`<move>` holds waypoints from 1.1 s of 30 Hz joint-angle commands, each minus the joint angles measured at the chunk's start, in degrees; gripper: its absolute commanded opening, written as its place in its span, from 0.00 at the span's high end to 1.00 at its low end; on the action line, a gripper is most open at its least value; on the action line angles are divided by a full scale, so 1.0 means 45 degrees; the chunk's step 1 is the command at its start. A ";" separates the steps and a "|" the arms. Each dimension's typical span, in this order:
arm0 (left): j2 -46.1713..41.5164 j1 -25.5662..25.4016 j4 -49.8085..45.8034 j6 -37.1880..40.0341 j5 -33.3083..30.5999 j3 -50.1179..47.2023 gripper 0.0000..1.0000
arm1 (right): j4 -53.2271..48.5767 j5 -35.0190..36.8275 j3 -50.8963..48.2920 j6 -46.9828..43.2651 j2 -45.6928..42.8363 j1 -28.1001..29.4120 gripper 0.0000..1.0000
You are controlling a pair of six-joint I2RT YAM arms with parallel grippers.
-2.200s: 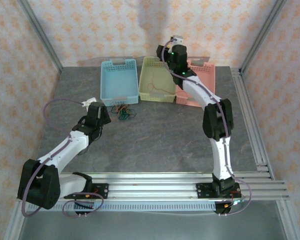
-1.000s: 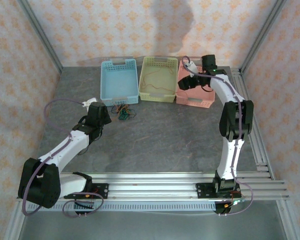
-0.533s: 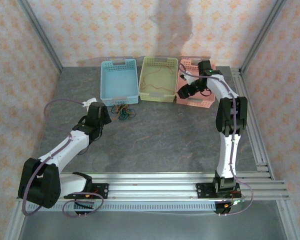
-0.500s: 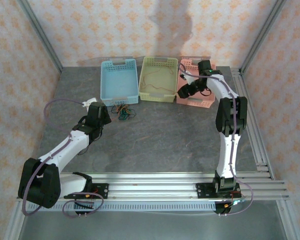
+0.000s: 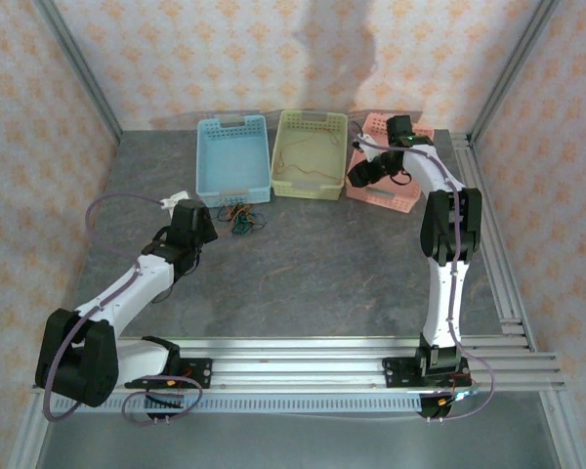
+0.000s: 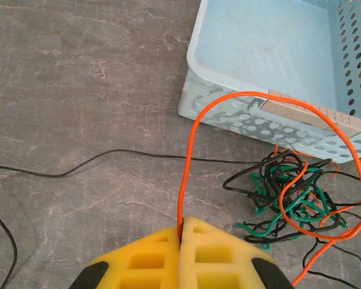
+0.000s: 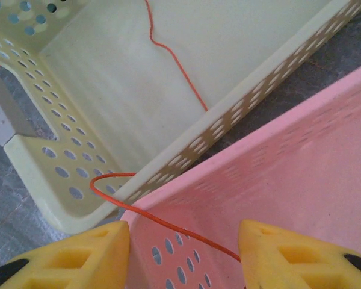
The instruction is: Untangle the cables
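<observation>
The left end effector (image 6: 182, 232) is clamping an orange-red cable (image 6: 189, 150); the right end effector (image 7: 182, 229) is hanging open-fingered, holding nothing.
The tangle of thin black, green and orange cables (image 6: 286, 195) is lying on the grey worktop (image 6: 78, 90) just before the pale blue perforated plastic basket (image 6: 228, 114); the clamped strand is arching toward its near wall, then looping back into the tangle, bare worktop lying left of the basket.

No text, label, brand, number or sign can be read. The blue basket (image 5: 232, 161), green basket (image 5: 310, 156) and pink basket (image 5: 383, 192), in a row at 12 o'clock, bear no lettering that can be made out. The wallpaper (image 5: 273, 59) carries a repeated ornament, not writing.
</observation>
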 commanded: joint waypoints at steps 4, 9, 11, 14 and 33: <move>-0.0015 -0.0059 0.0141 -0.0140 -0.0138 -0.0001 1.00 | 0.0685 0.0495 -0.0183 0.0449 -0.0558 -0.0050 0.44; -0.0044 -0.0072 0.0148 -0.0140 -0.0138 -0.0006 1.00 | 0.0988 0.0763 -0.0340 0.0567 -0.1055 -0.0069 0.44; -0.0035 -0.0079 0.0142 -0.0150 -0.0141 -0.0008 1.00 | 0.1175 0.0732 -0.0557 0.0608 -0.1221 -0.0087 0.44; -0.0033 -0.0068 0.0158 -0.0144 -0.0141 -0.0015 1.00 | 0.1657 0.0273 -0.0961 0.0937 -0.1361 -0.0079 0.44; 0.0001 -0.0069 0.0147 -0.0140 -0.0121 0.0014 1.00 | 0.0939 0.0334 -0.0739 0.0048 -0.0807 0.0699 0.45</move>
